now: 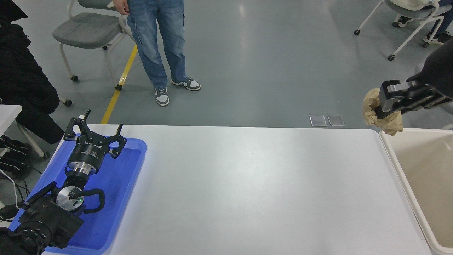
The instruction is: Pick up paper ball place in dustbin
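Note:
The paper ball point(371, 106), a tan crumpled wad, is held in my right gripper point(383, 106) high above the table's far right corner. The gripper is shut on it and comes in from the right edge. The ball hangs just over the far left corner of the dustbin point(393, 156), a cream tub at the table's right end. My left gripper point(95, 131) is parked open over the blue tray point(131, 166) at the lower left.
A person in jeans point(155, 46) stands on the floor beyond the table. Chairs point(88, 30) stand at the far left and far right. A black coat point(21, 81) hangs at the left edge.

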`<state>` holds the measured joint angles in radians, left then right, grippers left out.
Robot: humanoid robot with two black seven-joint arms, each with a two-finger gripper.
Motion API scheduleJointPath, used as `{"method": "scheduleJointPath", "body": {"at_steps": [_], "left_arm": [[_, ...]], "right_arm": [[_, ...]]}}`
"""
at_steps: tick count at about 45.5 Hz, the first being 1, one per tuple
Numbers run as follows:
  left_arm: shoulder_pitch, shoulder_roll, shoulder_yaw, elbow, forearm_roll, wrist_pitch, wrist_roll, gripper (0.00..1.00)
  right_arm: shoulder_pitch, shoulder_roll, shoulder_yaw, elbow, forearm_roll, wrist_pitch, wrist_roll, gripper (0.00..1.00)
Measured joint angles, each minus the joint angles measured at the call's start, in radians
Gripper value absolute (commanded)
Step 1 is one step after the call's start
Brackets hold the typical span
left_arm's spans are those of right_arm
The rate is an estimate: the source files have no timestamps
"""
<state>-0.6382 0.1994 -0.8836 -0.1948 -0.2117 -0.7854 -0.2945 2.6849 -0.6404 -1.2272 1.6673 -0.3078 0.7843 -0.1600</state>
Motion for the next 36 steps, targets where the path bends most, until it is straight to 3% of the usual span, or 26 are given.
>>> {"method": "scheduleJointPath", "body": {"at_steps": [5, 19, 36], "left_arm": [[0.0, 0.0, 0.0, 0.0, 0.0, 0.0, 0.0, 1.0], [0.0, 0.0, 0.0, 0.0, 0.0, 0.0, 0.0, 1.0], [0.0, 0.0, 0.0, 0.0, 0.0, 0.0, 0.0, 1.0]], "right_arm": [[-0.007, -0.002, -0.005, -0.005, -0.017, 0.0, -0.006, 0.3], [-0.086, -0.016, -0.014, -0.024, -0.102, 0.001, -0.015, 0.05], [-0.341, -0.039, -0.044, -0.192, -0.17, -0.064, -0.016, 0.01]]}}
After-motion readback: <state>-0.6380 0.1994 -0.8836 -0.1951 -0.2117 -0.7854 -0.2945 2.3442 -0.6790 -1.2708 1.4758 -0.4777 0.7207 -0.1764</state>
